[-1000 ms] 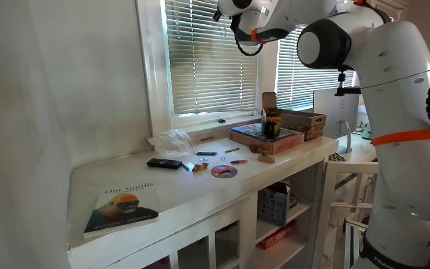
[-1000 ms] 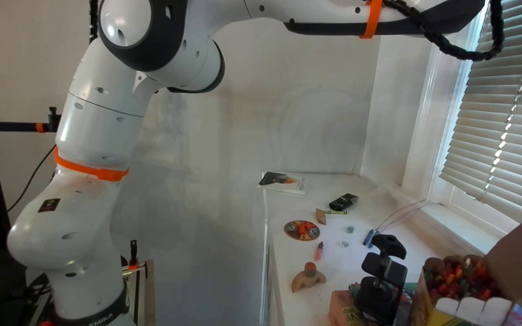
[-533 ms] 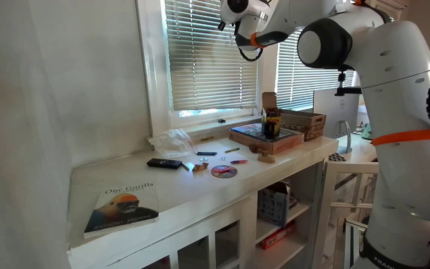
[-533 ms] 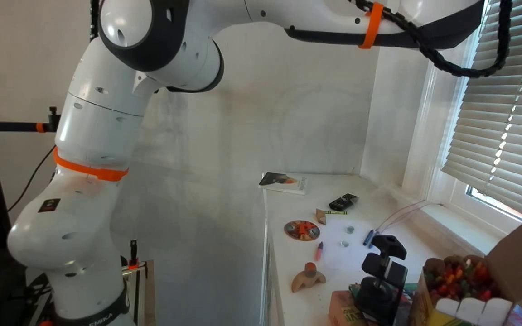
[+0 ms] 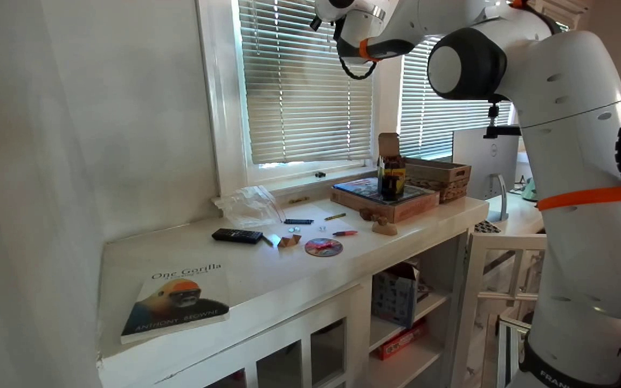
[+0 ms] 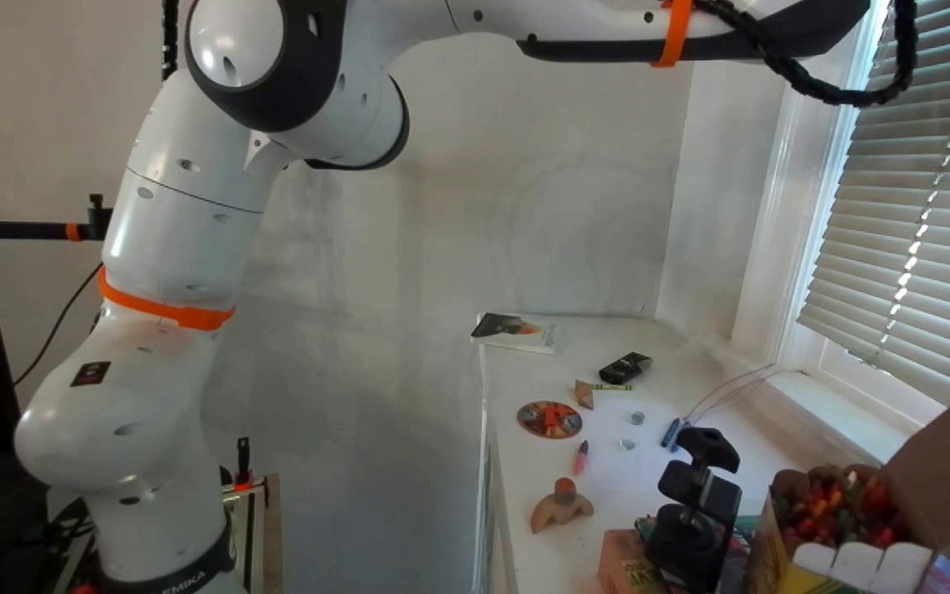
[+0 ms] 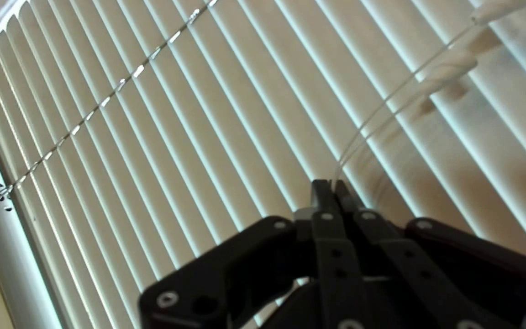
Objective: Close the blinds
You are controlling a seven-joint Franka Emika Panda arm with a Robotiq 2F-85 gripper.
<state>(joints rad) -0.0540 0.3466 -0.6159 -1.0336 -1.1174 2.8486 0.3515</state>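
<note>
White robot arm (image 5: 569,156): you are holding it higher in front of the white-framed window (image 5: 227,124) than half a second ago, and the white narrow-slat venetian blind (image 5: 310,102) is hanging lower there, back near its level of a second ago. Your raising is probably paying out cord, so this is working towards closing.
Black two-finger claw (image 7: 334,187): you are pressing its jaws together in front of the window, pinching thin pale cords (image 7: 359,131) and leaving no other visible space; whether they are touching the blind is not showing.
Pale tapered cord pulls (image 7: 450,67): trailing from those cords in front of the window.
Blind: covering what is showing of the window, nearly to its foot, and letting thin lines of light through.
Bright strip (image 5: 277,165): showing under the blind, at the window's foot; you are likely needing a little more drop.
</note>
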